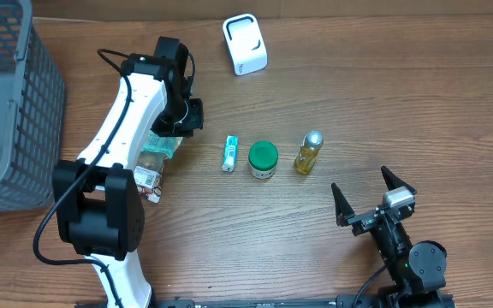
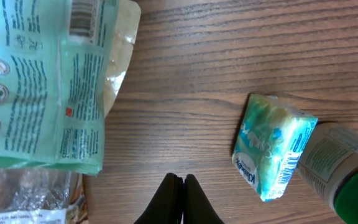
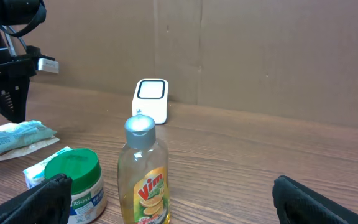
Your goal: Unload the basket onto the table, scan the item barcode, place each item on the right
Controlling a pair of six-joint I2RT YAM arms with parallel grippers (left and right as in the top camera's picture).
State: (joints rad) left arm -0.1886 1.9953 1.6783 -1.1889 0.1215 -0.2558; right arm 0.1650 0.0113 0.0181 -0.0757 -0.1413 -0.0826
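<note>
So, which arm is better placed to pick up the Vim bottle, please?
Right. Its jaws stand open, facing the Vim bottle close by; the left jaws are shut beside the green pouch.

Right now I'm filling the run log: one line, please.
left gripper shut, empty | right gripper open, empty | scanner untouched

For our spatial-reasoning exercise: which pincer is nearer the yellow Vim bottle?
Right. The right pincer stands open close beside the bottle; the shut left pincer lies farther off, beyond the green-lidded jar and tissue pack.

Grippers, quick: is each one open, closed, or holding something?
Left gripper: closed, holding nothing.
Right gripper: open, empty.
</note>
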